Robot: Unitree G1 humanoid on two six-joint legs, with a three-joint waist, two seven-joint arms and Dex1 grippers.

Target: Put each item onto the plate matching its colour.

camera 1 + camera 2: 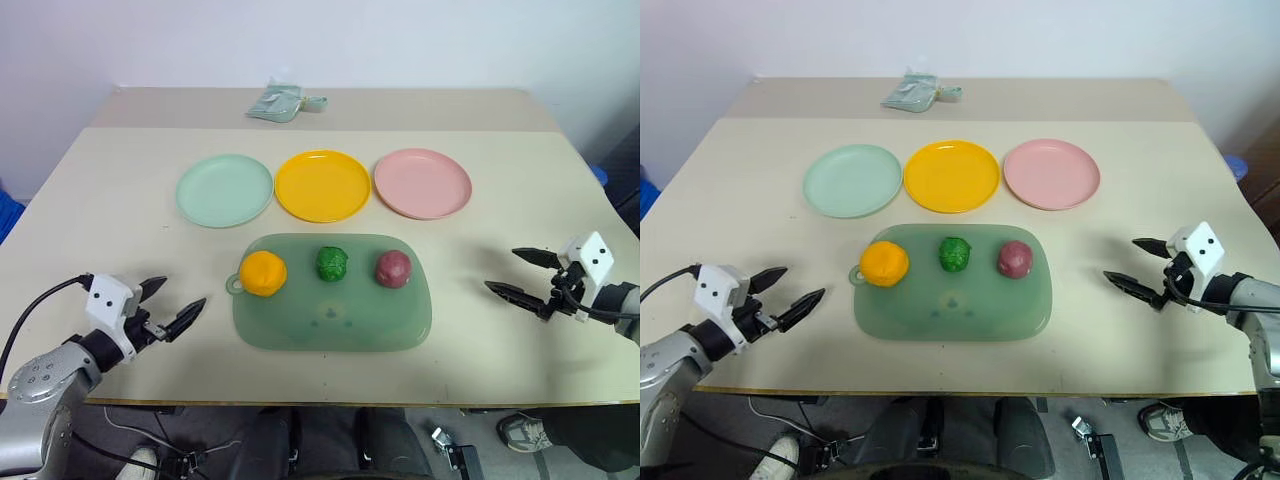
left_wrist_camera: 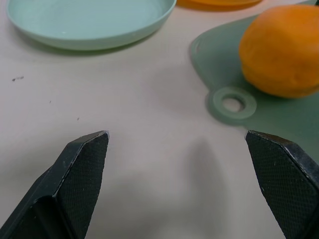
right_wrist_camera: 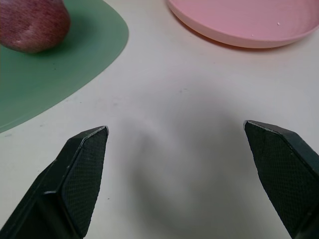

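Three items lie in a row on the translucent green board [image 1: 330,325]: an orange lump [image 1: 263,273] at its left, a bumpy dark green lump [image 1: 332,264] in the middle, a maroon lump [image 1: 393,268] at its right. Behind the board stand three plates: mint green [image 1: 224,190], yellow-orange [image 1: 322,185] and pink [image 1: 422,183], all bare. My left gripper [image 1: 178,305] hovers open over the table left of the board, empty. At the board's right my right gripper [image 1: 516,274] is open and empty too.
A small pale green cloth-like bundle [image 1: 277,102] lies at the table's far edge. The board has a ring tab [image 2: 232,102] beside the orange lump. Bare tabletop surrounds both grippers.
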